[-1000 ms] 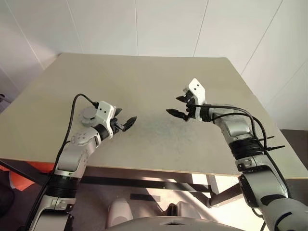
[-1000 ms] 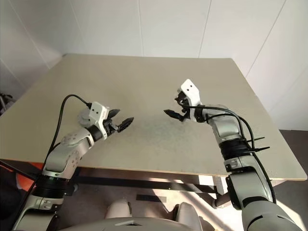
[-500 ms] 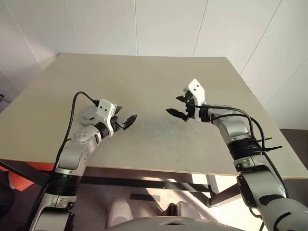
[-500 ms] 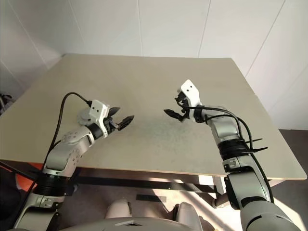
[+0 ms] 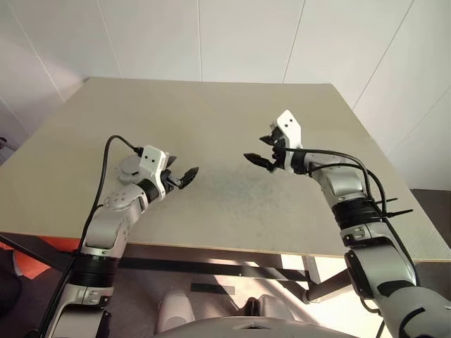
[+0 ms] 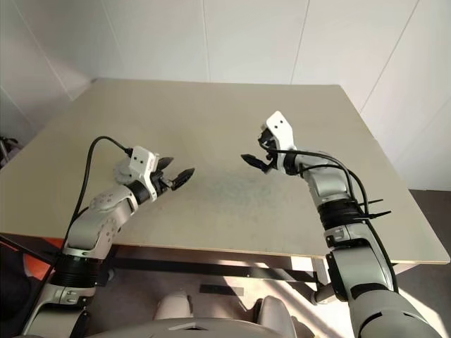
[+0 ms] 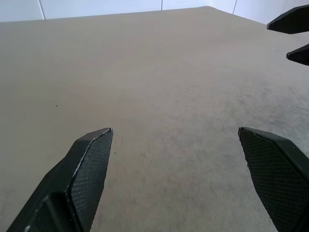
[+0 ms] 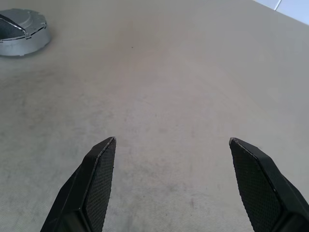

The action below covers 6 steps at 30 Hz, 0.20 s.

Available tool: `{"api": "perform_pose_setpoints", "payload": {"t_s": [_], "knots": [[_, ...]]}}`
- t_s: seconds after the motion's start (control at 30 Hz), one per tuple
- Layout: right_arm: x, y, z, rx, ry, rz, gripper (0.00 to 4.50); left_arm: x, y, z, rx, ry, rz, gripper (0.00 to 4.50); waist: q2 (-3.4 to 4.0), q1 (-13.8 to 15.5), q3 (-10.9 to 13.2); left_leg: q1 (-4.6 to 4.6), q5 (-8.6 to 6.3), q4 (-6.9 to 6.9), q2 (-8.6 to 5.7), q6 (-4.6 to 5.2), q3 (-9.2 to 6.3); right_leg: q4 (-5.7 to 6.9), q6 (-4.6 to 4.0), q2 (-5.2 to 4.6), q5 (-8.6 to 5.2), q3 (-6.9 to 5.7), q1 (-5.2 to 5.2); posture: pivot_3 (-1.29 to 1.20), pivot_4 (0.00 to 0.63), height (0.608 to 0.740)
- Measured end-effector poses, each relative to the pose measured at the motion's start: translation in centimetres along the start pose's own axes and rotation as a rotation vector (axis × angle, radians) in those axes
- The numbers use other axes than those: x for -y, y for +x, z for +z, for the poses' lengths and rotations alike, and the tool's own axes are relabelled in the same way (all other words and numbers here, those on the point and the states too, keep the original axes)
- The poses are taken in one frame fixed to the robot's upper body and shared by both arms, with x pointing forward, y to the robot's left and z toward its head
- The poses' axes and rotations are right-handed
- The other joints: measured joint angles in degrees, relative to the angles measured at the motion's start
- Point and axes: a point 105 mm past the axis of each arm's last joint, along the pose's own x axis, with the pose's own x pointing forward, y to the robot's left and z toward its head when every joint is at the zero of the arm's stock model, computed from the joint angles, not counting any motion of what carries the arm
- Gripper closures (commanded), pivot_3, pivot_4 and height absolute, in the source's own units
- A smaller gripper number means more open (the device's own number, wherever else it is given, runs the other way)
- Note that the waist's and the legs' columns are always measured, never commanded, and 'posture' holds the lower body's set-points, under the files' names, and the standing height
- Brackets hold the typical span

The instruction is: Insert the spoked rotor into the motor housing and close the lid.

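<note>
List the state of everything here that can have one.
left gripper: open, empty, above the table.
right gripper: open, empty, above the table.
housing: lying flat on the table, in neither gripper; cannot tell whether it is lidded.

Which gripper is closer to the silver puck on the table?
Left. The left gripper hovers just beside the silver puck; the right gripper hangs well away across the table.
</note>
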Motion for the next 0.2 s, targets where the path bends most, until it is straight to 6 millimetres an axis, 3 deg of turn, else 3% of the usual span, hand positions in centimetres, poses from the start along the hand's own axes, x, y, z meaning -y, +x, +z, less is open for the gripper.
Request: {"api": "perform_pose_setpoints", "payload": {"t_s": [0.2], "knots": [[-0.11, 0.17, -0.29, -0.004, 0.013, 0.003, 0.26, -0.06, 0.18, 0.51, 0.008, 0.006, -0.005, 0.11, 0.01, -0.03, 0.01, 0.01, 0.0, -0.01, 0.0, 0.0, 0.0, 0.0, 0.0, 0.0, 0.0, 0.0, -0.01, 0.0, 0.0, 0.74]]}}
